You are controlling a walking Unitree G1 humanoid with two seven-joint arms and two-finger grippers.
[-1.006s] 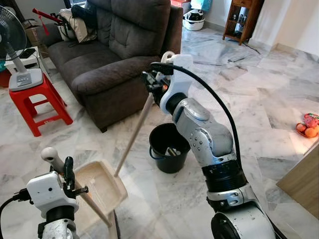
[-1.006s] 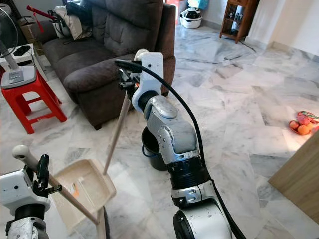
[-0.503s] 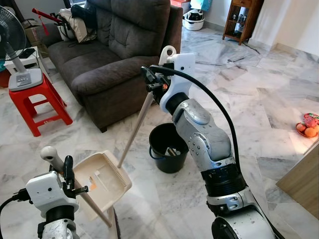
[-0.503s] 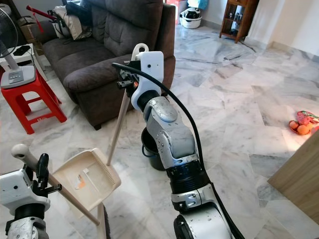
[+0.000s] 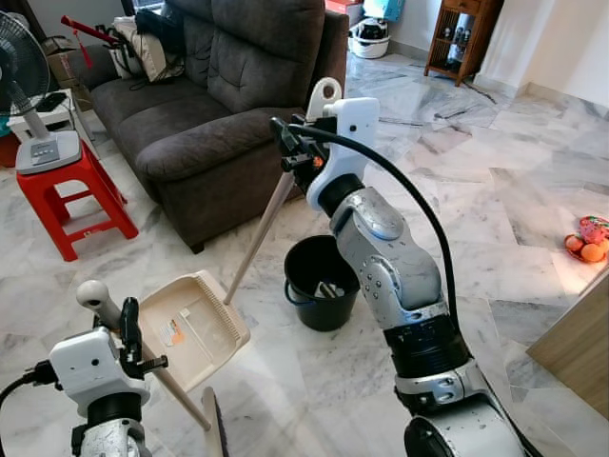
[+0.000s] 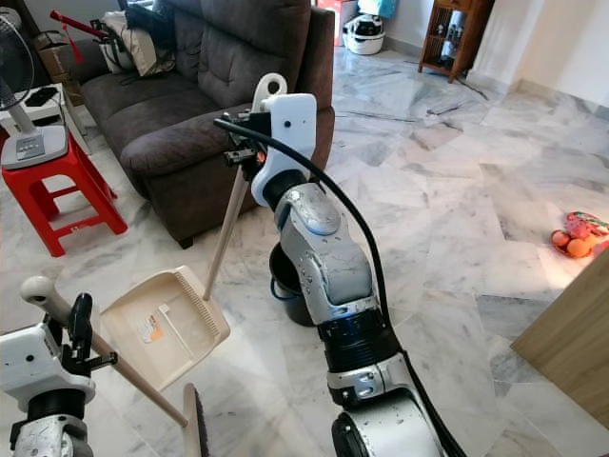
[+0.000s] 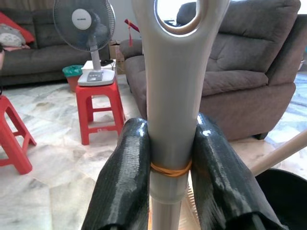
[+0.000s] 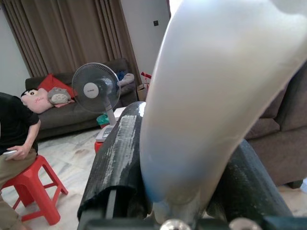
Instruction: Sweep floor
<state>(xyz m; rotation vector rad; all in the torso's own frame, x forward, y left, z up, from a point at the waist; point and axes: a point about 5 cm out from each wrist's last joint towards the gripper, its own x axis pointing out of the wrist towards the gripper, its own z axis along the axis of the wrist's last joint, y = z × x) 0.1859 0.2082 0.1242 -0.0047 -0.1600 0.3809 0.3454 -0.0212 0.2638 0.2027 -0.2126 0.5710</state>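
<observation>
Your right gripper [image 5: 293,152] is raised in front of the sofa [image 5: 214,105], clenched on the top of the dustpan handle [image 5: 257,238]. In the right wrist view both black fingers [image 8: 115,158] press against the pale handle end between them. The wooden shaft slants down and toward your left from that grip to the dustpan [image 5: 190,328], which sits low over the marble floor [image 5: 495,181] with its open tray facing up and a small orange label inside. You cannot tell whether the pan touches the floor.

Your left gripper [image 5: 130,333] is low at your left side, grasping the broom handle [image 7: 172,96]. The left wrist view shows the two fingers [image 7: 125,177] pinching the grey handle just at a yellow rubber band, with the hanging loop above the grip. The broom's shaft runs down and to the right from the gripper, passing just beside the dustpan's near edge, to the dark bristles [image 5: 215,430] at the bottom of the left eye view.

A black bucket [image 5: 322,283] stands on the floor just right of the dustpan shaft, below your right forearm. A red stool [image 5: 67,195] with a fan [image 5: 24,90] on it stands left of the sofa. Fruit [image 5: 588,246] lies at the far right.

In the right wrist view a person [image 8: 17,139] sits on a red stool.
</observation>
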